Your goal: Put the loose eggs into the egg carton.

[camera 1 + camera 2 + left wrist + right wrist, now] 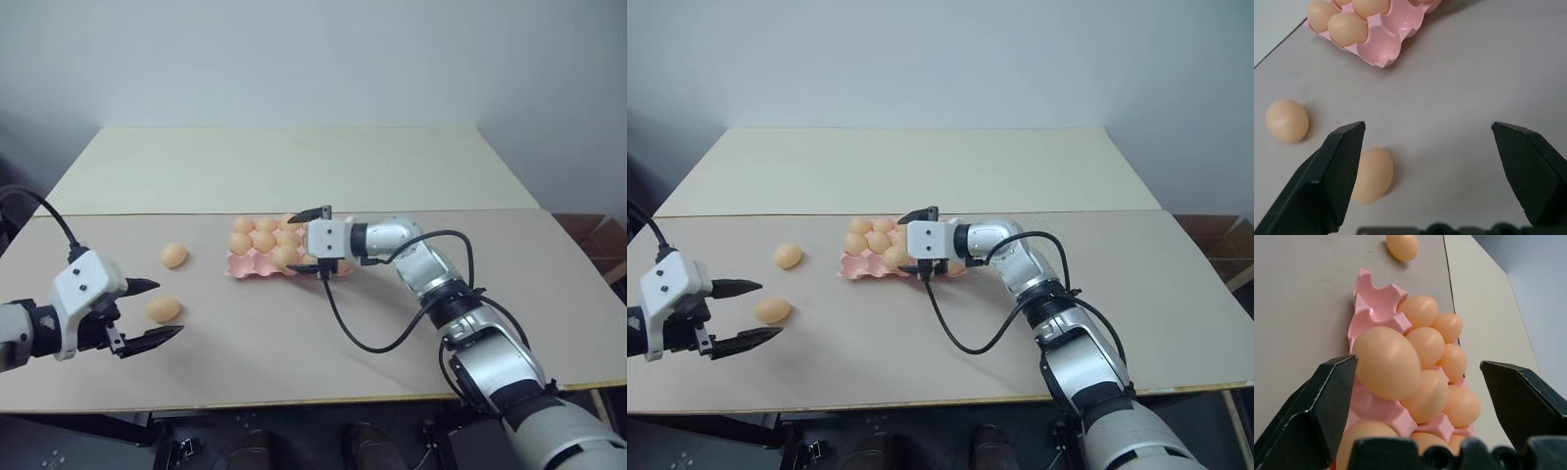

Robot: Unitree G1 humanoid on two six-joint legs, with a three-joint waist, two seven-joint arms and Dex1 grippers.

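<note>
Right gripper [312, 241]: your jaws stand wide over the egg carton [243, 264].
Left gripper [155, 311]: jaws wide beside the loose eggs [164, 309], near the worktop's [294, 333] left edge.

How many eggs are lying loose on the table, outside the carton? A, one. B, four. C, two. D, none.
C: two eggs lie on the table to the left of the carton, one farther back and one nearer, by the open left end effector.
</note>
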